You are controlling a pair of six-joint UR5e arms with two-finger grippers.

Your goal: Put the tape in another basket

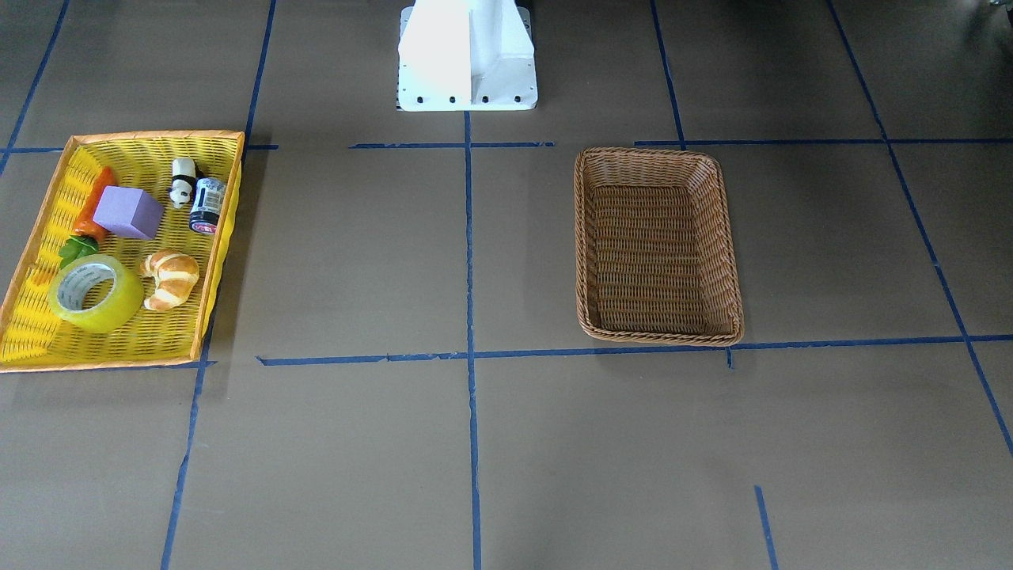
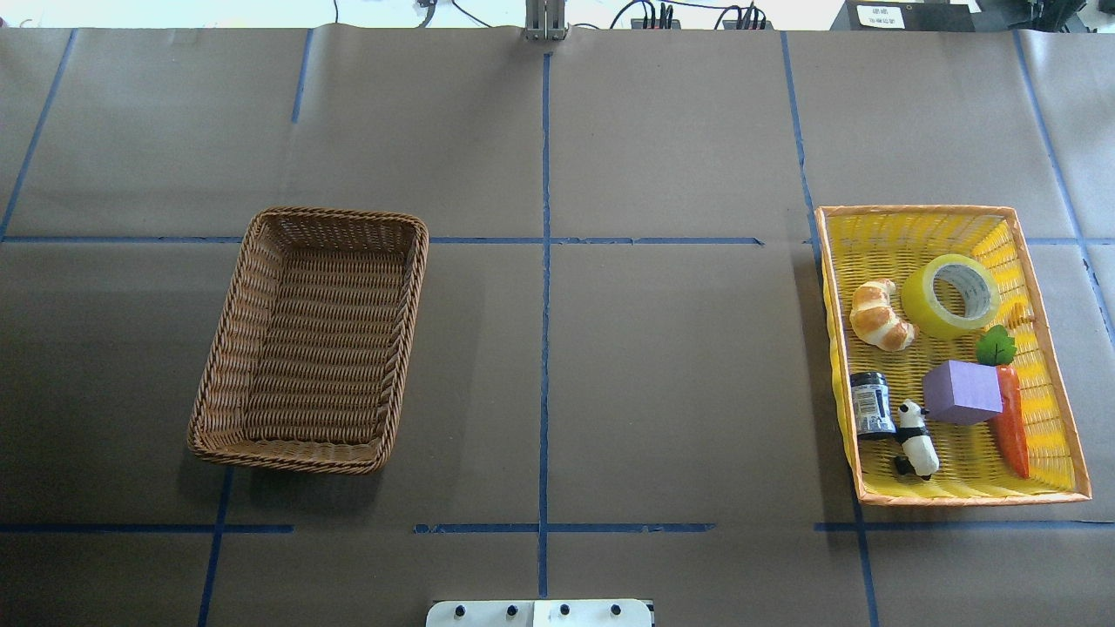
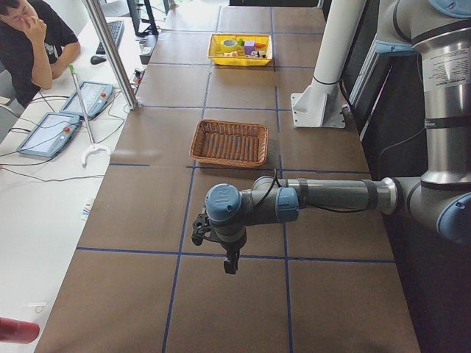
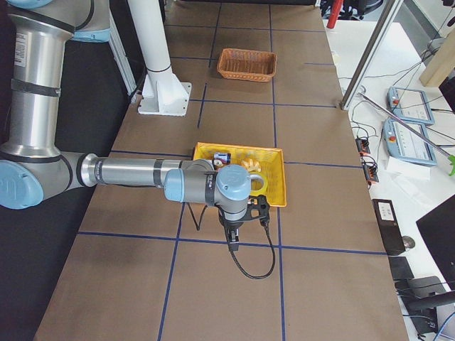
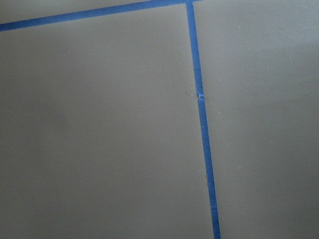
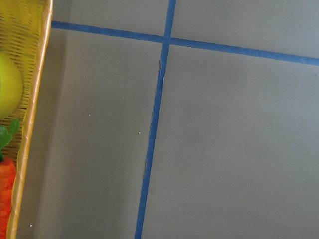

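Note:
The tape (image 2: 949,296), a yellow-green roll with a white core, lies in the far part of the yellow mesh tray (image 2: 915,211) on the table's right side. It also shows in the front view (image 1: 95,293) and at the edge of the right wrist view (image 6: 7,84). The brown wicker basket (image 2: 335,213) stands empty on the left side, but on the right in the front view (image 1: 657,154). My left gripper (image 3: 232,263) shows only in the left side view, beyond the basket's end. My right gripper (image 4: 232,241) shows only in the right side view, just outside the tray. I cannot tell whether either is open.
The tray also holds a croissant (image 2: 881,315), a purple block (image 2: 962,392), a carrot (image 2: 1012,422), a panda figure (image 2: 916,440) and a small jar (image 2: 871,403). The robot's white base (image 1: 467,55) stands between the containers. An operator (image 3: 29,44) sits at the side desk.

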